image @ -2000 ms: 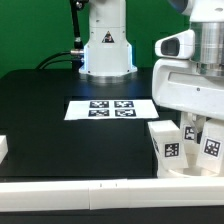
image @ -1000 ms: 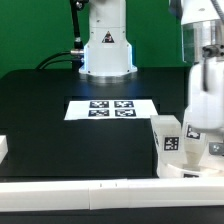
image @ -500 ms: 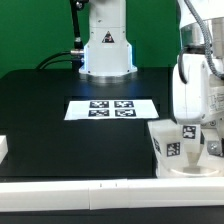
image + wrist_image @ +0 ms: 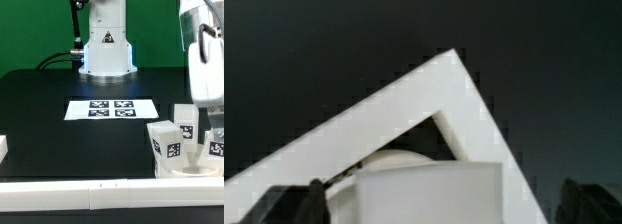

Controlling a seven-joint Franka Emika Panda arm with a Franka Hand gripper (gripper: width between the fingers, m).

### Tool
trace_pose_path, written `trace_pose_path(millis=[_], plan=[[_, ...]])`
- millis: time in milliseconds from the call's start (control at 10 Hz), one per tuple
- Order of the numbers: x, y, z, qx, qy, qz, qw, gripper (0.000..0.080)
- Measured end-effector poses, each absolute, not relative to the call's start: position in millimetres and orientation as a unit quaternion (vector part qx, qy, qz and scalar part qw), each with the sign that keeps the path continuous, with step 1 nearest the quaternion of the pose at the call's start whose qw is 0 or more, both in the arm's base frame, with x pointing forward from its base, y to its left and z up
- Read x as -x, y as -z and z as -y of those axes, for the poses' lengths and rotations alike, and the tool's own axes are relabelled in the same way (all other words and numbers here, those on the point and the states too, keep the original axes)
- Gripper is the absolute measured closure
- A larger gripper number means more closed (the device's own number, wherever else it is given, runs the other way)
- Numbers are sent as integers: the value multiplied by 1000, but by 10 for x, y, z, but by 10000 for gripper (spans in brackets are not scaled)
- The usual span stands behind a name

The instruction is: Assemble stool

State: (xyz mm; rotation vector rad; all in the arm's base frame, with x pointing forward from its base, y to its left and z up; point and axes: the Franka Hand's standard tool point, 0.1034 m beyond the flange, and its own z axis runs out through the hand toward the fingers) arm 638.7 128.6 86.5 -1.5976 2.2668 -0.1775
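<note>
The stool's round seat point(image 4: 188, 171) lies at the exterior view's lower right. Chunky white tagged legs stand on it: one at the left point(image 4: 165, 145), one behind it point(image 4: 184, 120), and one at the right point(image 4: 215, 148) partly hidden by my hand. My gripper point(image 4: 212, 128) hangs over that right leg. In the wrist view the gripper point(image 4: 441, 205) straddles a white leg point(image 4: 429, 190). Both dark fingertips point(image 4: 295, 205) stand apart from its sides, so the jaws are open.
The marker board point(image 4: 110, 108) lies mid-table in front of the robot base point(image 4: 107, 50). A long white border bar point(image 4: 90, 190) runs along the front edge, with a short white piece point(image 4: 3, 148) at the left. The bars' corner point(image 4: 438, 90) shows in the wrist view.
My hand has turned about its axis over the legs. The middle leg it covered now stands in plain view. The seat and legs stay in place.
</note>
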Motion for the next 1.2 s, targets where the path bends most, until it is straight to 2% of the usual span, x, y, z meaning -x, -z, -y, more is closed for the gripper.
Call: trace_pose_path(millis=[100,200,500,600,700,800,900,1200], plan=[[-6415,-998,-1323,642,74,-741,182,151],[-6439,-1043,-1283,725,94,-659,178,151],[-6459,-1042,-1258,789,115,-582,163,151],[-6448,-1038,-1286,818,112,-543,151,151],[-6434,-1089,-1354,875,93,-459,123,151],[-6453,-1147,-1368,908,89,-395,110,151],[-6452,-1144,-1339,936,89,-326,99,151],[-6458,-1129,-1279,963,99,-235,83,151]])
